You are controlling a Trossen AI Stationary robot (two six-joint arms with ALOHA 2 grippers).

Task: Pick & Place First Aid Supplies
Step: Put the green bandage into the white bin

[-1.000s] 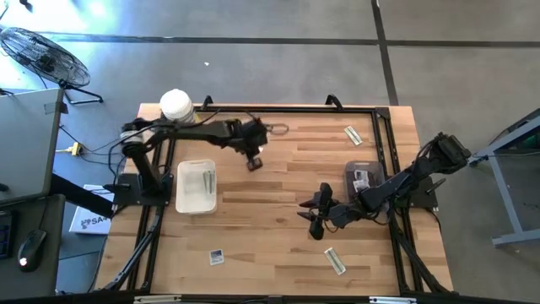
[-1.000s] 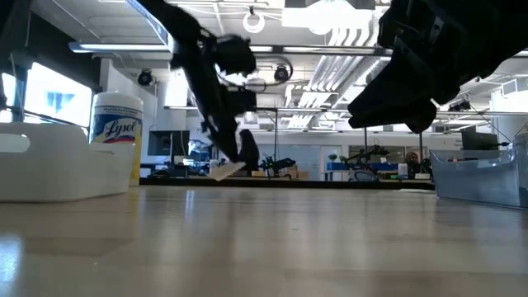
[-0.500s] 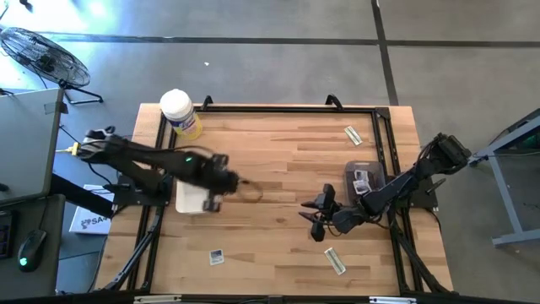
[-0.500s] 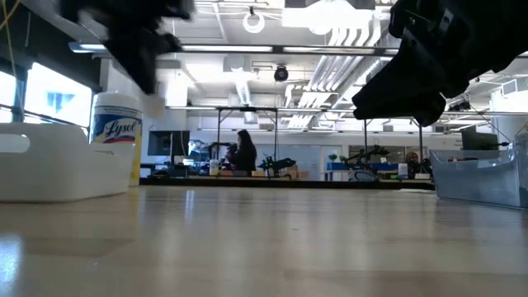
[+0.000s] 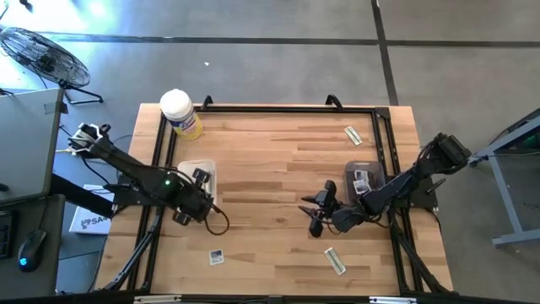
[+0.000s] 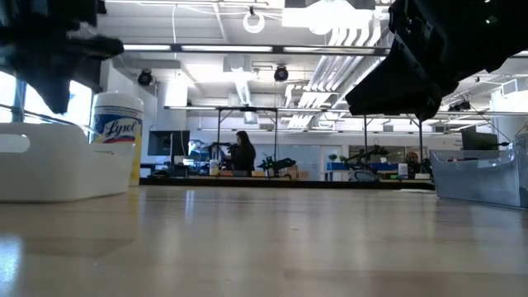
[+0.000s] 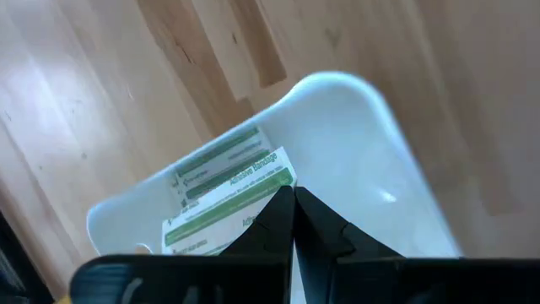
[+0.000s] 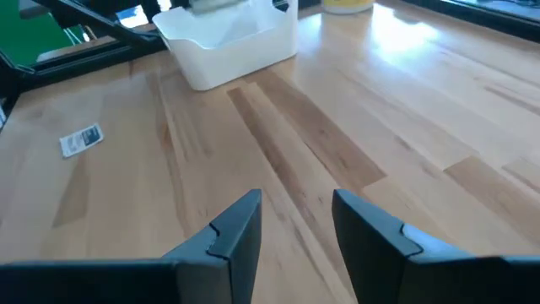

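The table [image 5: 278,160] is a pale wooden top inside a black frame, and both arms reach over it from opposite sides. The left arm [image 5: 126,169] stretches from the table's left edge to the white bin [image 5: 196,169], which sits near that edge; the right arm [image 5: 405,181] comes in from the right toward the middle of the top.

A yellow canister [image 5: 180,114] with a white lid stands at the far left corner, beyond the bin. A clear bin [image 5: 365,179] sits at the right side, under the right arm, with a white square packet [image 5: 362,181] in it.

The left gripper [image 7: 291,221] hangs over the white bin with its fingers pressed together — closed, and a green-printed white strip is held between the tips. In the left wrist view another green-printed strip lies on the bin's floor, partly hidden behind the held one.

The right gripper [image 8: 295,228] hovers above bare wood right of centre, its fingers apart and empty.

Loose supplies lie on the table: a strip [image 5: 353,135] near the far right corner, another strip [image 5: 335,261] near the front edge below the right gripper, and a small white square [image 5: 217,257] with dark print at the front — well apart from both grippers.
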